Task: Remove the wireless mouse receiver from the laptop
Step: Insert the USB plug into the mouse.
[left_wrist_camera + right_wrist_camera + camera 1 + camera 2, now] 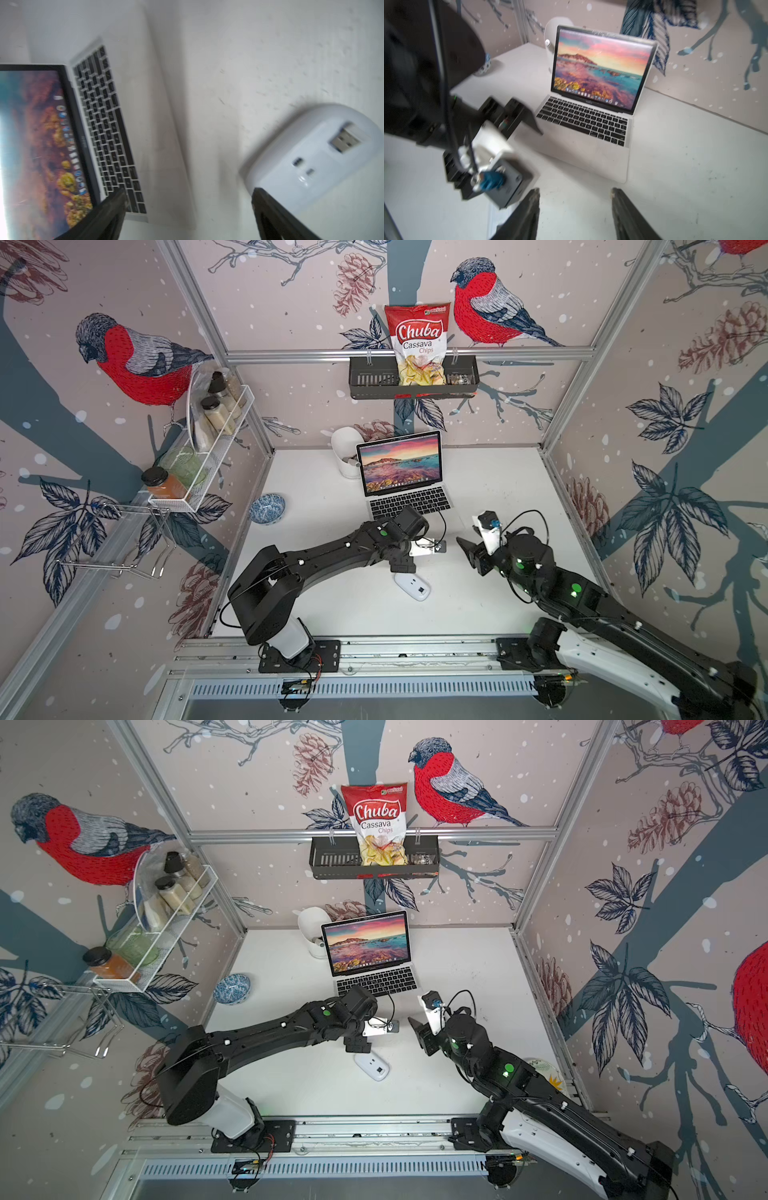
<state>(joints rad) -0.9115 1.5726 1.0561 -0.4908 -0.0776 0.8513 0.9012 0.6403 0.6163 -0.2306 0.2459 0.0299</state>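
Receiver (345, 141) lies in the upturned wireless mouse (291, 145); my left claw (189, 190) and right claw (575, 189), both spread, may knock it out.

The laptop (593, 149), ahead of the right fingers (529, 212), has a matt silver, metal-looking shell, matt black keys and a glossy screen. The mouse (307, 166), just beside the left fingers (270, 212), shows a smooth white plastic underside with a bright metal receiver (345, 141) set in it. Both pairs of fingers look matt black. The desk (259, 62) is matt white, flecked with small scuffs.
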